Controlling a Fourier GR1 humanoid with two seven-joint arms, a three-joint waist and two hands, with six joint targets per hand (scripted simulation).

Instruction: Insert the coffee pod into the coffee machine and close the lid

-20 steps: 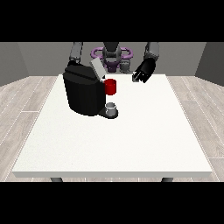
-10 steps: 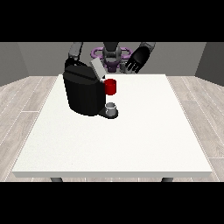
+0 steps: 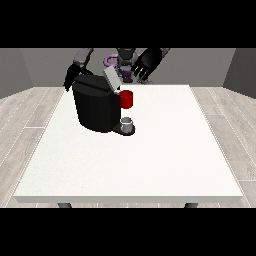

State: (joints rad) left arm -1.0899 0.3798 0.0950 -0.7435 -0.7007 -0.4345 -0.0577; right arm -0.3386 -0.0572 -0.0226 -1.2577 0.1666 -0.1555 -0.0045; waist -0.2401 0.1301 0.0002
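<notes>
A large white desk fills the middle of a room with grey walls and a pale wood-plank floor. The robot stands small behind the desk's far edge.

A black coffee machine sits on the desk's far left part. Its grey lid stands tilted up at the top. A red thing at the machine shows on the side facing the view's right. Below it, a small grey thing rests on the machine's base; I cannot tell whether this is the pod.

The hand at the view's right is raised above the desk's far edge, up and to the right of the lid, touching nothing. Its fingers are spread and point downward, holding nothing.

The hand at the view's left hangs low just behind the machine's upper left corner. It shows only as a dark shape, so I cannot tell how its fingers lie or whether it holds anything.
</notes>
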